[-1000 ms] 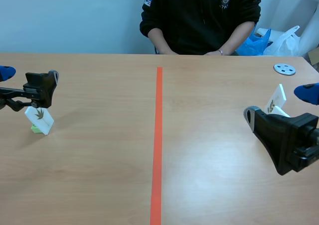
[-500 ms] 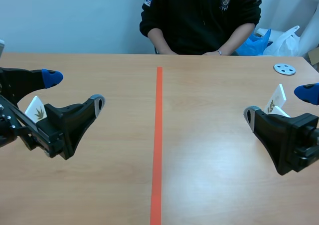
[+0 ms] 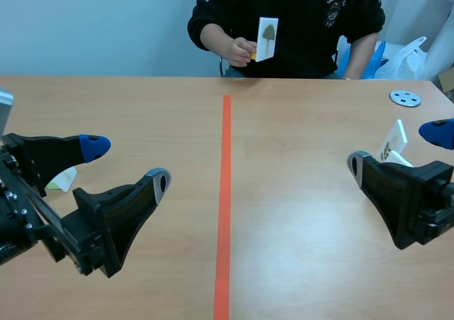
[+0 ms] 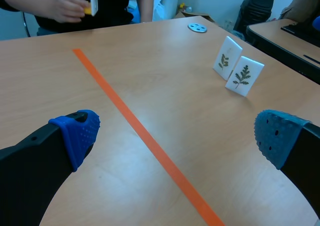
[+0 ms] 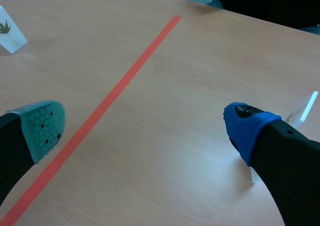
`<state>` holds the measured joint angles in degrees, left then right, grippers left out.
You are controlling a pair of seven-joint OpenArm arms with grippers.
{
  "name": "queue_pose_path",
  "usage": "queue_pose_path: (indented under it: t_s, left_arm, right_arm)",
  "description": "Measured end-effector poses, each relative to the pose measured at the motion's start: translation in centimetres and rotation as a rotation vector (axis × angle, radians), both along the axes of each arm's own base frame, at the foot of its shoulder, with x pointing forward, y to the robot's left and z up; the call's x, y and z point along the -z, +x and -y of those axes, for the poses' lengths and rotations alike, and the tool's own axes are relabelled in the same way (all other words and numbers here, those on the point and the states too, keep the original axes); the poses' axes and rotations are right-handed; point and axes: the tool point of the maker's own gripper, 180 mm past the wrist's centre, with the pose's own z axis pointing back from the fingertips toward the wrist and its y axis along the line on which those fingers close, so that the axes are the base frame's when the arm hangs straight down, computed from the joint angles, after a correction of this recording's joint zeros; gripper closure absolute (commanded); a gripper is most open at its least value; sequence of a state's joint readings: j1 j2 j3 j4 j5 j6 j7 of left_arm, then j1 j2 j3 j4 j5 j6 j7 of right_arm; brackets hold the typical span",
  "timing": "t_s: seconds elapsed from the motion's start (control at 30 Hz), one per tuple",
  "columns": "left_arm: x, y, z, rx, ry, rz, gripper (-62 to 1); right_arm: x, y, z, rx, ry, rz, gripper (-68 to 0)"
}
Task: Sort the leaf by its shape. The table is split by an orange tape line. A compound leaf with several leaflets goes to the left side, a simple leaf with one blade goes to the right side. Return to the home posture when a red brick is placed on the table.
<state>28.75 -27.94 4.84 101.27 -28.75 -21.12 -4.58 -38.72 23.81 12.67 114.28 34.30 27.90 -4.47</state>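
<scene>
Person's hand (image 3: 237,50) holds leaf card (image 3: 267,39); bag (image 3: 408,56) contents unclear.

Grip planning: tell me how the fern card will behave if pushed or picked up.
The fern card looks like a thin, flat white slab: probably stiff and light. It stands leaning on a narrow base, so a push would likely tip it, perhaps against the second card beside it.

middle: bare table (image 3: 298,213) is seen on both sides of the orange tape line (image 3: 225,192), near to far | left: a lone leaf card (image 3: 65,181) is stood just behind the left gripper (image 3: 128,162) | right: a pair of leaf cards (image 4: 244,75) is stood just beside the right gripper (image 5: 146,126); a metal disc (image 3: 405,98) is laid far right | far: a person's hand (image 3: 237,50) and held card (image 3: 267,39) are raised above the edge
</scene>
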Motion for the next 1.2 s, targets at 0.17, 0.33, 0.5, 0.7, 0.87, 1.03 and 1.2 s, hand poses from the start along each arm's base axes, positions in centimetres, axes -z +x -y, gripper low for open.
queue_pose_path:
  t_s: [0.17,0.33,0.5,0.7,0.87,1.03,1.2]
  left_arm:
    - [-0.48,-0.25,0.34,0.024,-0.023,0.017,-62.3]
    - [-0.43,-0.43,0.53,0.038,-0.025,0.014,-62.3]
    - [-0.43,-0.43,0.52,0.038,-0.025,0.014,-62.3]
    - [-0.43,-0.43,0.52,0.038,-0.025,0.014,-62.3]
    - [-0.43,-0.43,0.52,0.038,-0.025,0.014,-62.3]
    - [-0.42,-0.43,0.52,0.038,-0.024,0.013,-62.3]
    - [-0.06,-0.47,0.52,0.04,-0.013,-0.001,-62.3]
  right_arm:
    - [0.0,0.0,0.0,0.0,0.0,0.0,-67.9]
    - [0.0,0.0,0.0,0.0,0.0,0.0,-67.9]
    - [0.03,-0.01,0.0,0.0,0.0,-0.001,-67.9]
    - [0.04,0.02,0.05,0.003,-0.001,-0.001,-67.9]
    - [0.04,0.02,0.05,0.003,-0.001,-0.002,-67.9]
    - [0.04,0.02,0.05,0.003,-0.001,-0.002,-67.9]
    - [0.04,0.02,0.05,0.003,-0.001,-0.002,-67.9]
